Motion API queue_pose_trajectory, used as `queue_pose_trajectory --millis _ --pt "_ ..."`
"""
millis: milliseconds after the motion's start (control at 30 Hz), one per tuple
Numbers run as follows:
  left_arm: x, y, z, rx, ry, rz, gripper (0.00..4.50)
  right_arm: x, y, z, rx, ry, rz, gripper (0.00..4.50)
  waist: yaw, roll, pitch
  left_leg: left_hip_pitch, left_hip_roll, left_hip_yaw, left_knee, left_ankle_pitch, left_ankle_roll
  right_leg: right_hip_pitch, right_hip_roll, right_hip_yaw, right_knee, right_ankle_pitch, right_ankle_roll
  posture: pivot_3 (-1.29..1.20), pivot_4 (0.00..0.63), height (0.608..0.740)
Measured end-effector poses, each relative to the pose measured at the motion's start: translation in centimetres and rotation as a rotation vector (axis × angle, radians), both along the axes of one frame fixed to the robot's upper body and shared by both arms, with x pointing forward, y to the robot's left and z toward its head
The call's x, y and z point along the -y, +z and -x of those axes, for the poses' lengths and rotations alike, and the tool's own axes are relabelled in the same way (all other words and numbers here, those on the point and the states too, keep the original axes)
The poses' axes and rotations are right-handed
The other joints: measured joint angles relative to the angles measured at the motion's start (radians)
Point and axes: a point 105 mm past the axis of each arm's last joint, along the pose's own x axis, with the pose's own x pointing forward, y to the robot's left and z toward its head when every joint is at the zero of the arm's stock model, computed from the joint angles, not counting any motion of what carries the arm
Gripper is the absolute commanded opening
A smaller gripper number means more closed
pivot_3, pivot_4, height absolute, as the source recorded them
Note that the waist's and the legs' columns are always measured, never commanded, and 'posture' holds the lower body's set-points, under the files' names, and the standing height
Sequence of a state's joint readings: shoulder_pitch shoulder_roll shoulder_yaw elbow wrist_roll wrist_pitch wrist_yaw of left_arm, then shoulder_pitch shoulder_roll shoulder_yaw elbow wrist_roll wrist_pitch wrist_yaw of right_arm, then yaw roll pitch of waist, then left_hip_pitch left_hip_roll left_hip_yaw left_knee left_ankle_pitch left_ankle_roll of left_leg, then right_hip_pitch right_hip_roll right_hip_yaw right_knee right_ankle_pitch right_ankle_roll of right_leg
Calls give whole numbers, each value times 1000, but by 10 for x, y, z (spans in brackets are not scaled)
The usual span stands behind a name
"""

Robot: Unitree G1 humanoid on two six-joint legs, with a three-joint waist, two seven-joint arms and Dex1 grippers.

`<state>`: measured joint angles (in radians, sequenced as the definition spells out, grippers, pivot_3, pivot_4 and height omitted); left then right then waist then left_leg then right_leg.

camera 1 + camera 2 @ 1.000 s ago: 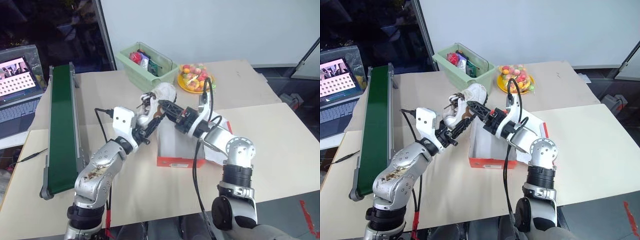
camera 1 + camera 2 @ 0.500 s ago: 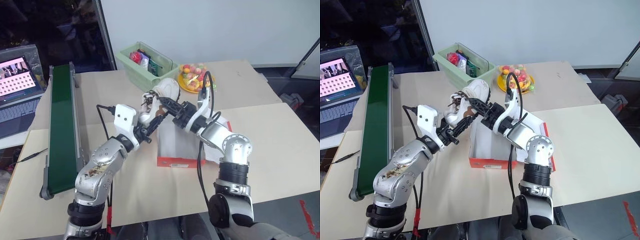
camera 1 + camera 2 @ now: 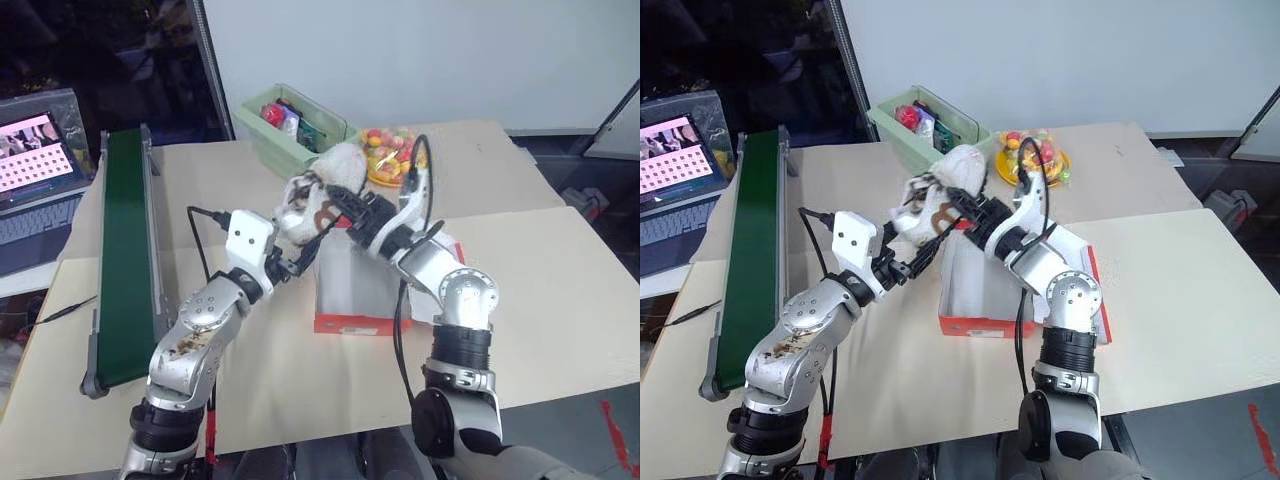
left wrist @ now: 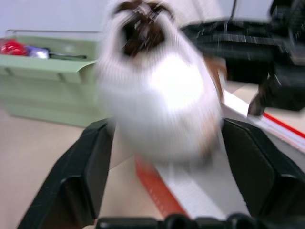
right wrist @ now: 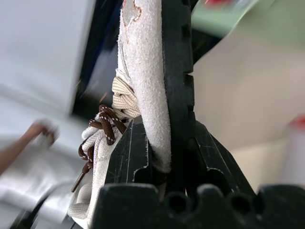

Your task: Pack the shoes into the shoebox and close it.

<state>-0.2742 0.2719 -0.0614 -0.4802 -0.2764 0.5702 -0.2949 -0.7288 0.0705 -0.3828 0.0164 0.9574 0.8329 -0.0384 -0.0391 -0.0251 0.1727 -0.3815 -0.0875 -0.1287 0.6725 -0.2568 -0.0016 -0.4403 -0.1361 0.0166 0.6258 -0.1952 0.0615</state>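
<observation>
One cream-white shoe (image 3: 318,195) is held in the air over the far-left corner of the open red shoebox (image 3: 360,322), which stands on the bench (image 3: 560,300). The right hand (image 5: 164,157) pinches the shoe's side wall and sole edge between narrowed fingers; the left hand (image 4: 167,157) stands wide, its fingers flanking the heel without clamping. No shoe appears packed yet, so both placements and the lid closure seem to remain.

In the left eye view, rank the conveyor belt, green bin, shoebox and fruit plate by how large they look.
1. Conveyor belt, clearly the largest.
2. Shoebox and green bin: look about alike, the box partly hidden behind the arms, so unranked.
3. Fruit plate, smallest, though farther away.
</observation>
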Motion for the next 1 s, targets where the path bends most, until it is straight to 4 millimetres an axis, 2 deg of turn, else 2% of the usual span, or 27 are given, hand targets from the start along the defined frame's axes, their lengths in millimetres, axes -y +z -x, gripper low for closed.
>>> queue_pose_trajectory --millis 67,167,200,267,333,400,500,567,633,700,767,1000 --pt "-3 -2 0 -7 9 6 3666 24 5 -12 19 -158 76 834 1 0 0 -1 0 1 0 0 0 -1 0 0 0 0 0 0 150 740" --pt "-16 2 0 -4 37 46 3666 64 13 -22 78 -364 304 834 1 0 0 -2 0 3 0 0 0 -2 0 0 0 0 0 0 150 740" --pt "-20 3 1 -1 33 43 3666 73 16 -22 98 -399 380 834 0 0 0 -2 0 3 0 0 0 -2 0 0 0 0 0 0 150 740" --pt "-28 -5 9 -26 -37 -55 3666 88 20 -23 127 -405 657 834 -9 1 0 -1 1 5 -1 0 0 -2 1 2 0 0 0 0 150 740" --pt "-30 -10 13 -41 -80 -93 3666 93 19 -23 99 -377 731 834 -11 1 0 0 2 6 -1 0 0 -2 2 2 0 0 -1 0 150 740" --pt "-33 -15 17 -55 -137 -159 3666 97 18 -18 44 -271 821 834 -8 2 0 0 3 6 -1 0 0 -1 2 2 -1 0 -2 0 150 740" --pt "-35 -21 17 -65 -192 -200 3666 94 30 -4 -17 -98 894 834 -2 4 2 -1 3 6 -1 -1 2 0 2 2 -3 0 -2 0 150 740" --pt "-28 -25 19 -62 -246 -216 3666 86 41 3 -56 -1 901 834 -3 4 2 -1 3 7 0 -1 2 1 2 1 -4 0 -2 0 150 740" --pt "-16 -27 22 -47 -311 -228 3666 78 43 6 -115 82 892 834 -2 4 2 -2 4 7 0 -1 2 1 3 1 -4 1 -2 0 150 740" --pt "-8 -28 26 -26 -364 -243 3666 73 34 7 -187 142 874 834 0 4 2 -2 4 7 0 -1 2 1 3 1 -3 1 -2 0 150 740" --pt "-2 -30 29 -16 -404 -251 3666 71 16 6 -283 194 856 834 3 4 2 -2 4 7 1 -1 2 0 3 1 -3 1 -2 0 150 740" --pt "0 -29 31 4 -435 -255 3666 72 -29 8 -451 262 886 834 3 4 2 -4 4 7 3 -1 2 -1 3 0 -2 1 -2 0 150 740"
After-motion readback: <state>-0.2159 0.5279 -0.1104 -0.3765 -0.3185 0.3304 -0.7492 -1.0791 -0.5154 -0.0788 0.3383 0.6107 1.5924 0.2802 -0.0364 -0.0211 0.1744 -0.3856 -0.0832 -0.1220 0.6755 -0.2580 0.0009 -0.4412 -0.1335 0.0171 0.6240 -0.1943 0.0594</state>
